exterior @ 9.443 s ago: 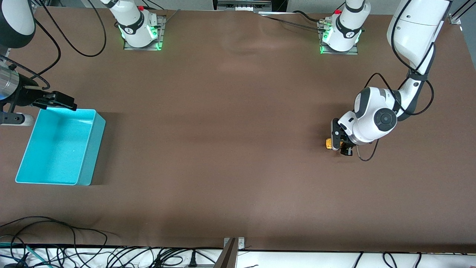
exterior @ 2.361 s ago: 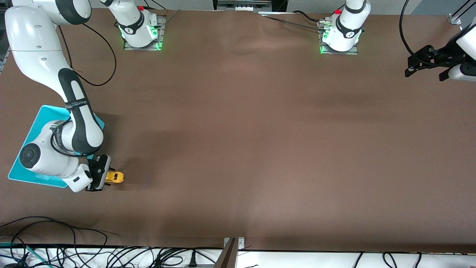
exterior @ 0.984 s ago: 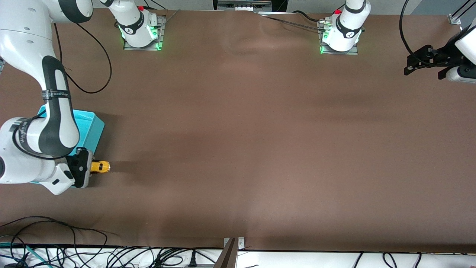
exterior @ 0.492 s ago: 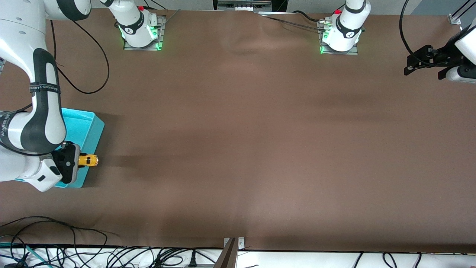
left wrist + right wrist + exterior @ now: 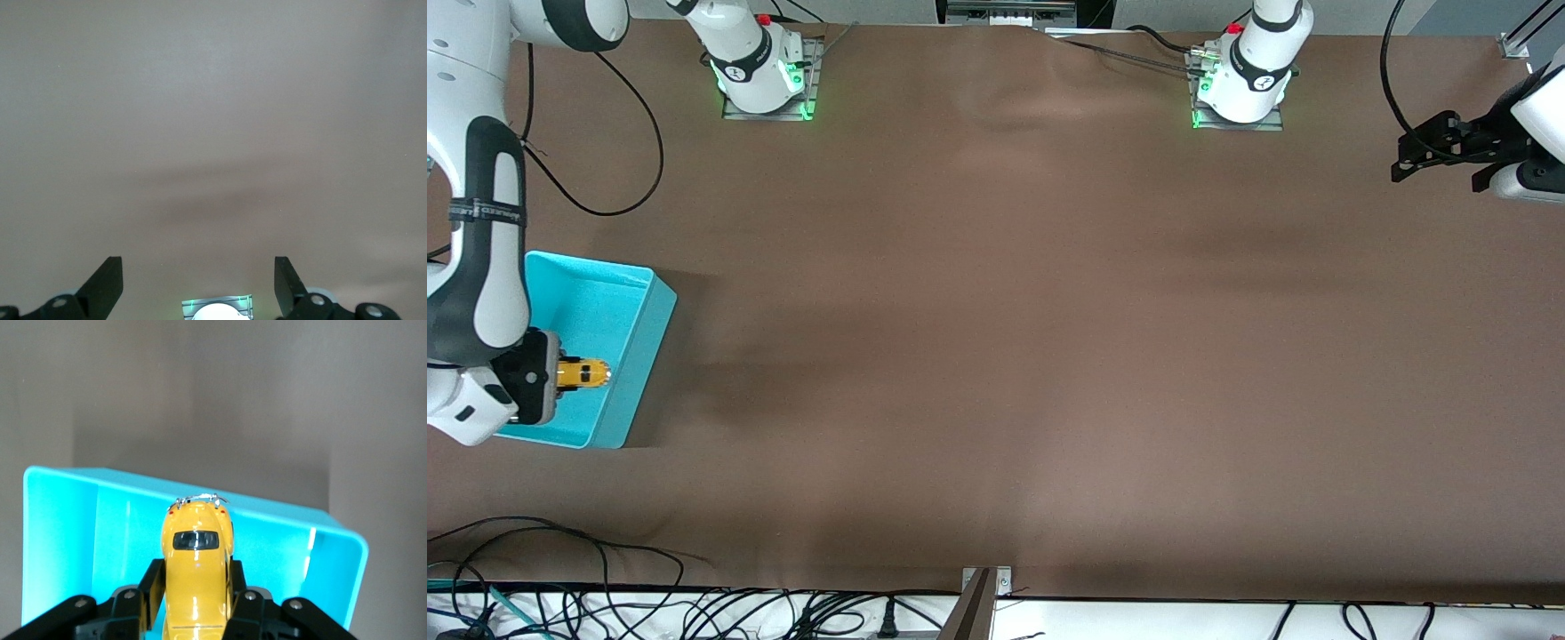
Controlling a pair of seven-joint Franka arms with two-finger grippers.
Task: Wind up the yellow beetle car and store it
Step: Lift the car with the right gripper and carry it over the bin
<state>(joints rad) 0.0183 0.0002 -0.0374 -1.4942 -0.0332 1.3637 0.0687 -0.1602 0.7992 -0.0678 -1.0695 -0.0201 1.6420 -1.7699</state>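
**Right gripper holds the car over the bin**

The right arm comes from its base at the top of the front view, bends down at the table's right-arm end, and its wrist turns so that the right gripper (image 5: 560, 378) points almost straight down. The 2 fingers (image 5: 151, 583) are closed on the yellow beetle car (image 5: 582, 373), pressing on both sides of its body. The car hangs with one end down, its free end sticking out past the fingertips. In the right wrist view the yellow beetle car (image 5: 195, 570) shows a dark window and a shiny roof, and it sits between the black fingers.

The gripper and the car hang over the turquoise bin (image 5: 633, 342), above the part of its inside that lies near the front camera. The car does not touch the floor of the bin. The bin is a rectangular open box and it stands on the brown table (image 5: 996, 356) at the right arm's end.

The left arm waits at the other end of the table. The left gripper (image 5: 1440, 156) is up in the air over bare table, pointing almost straight down. Its 2 fingers (image 5: 107, 283) stand wide apart with nothing between them.
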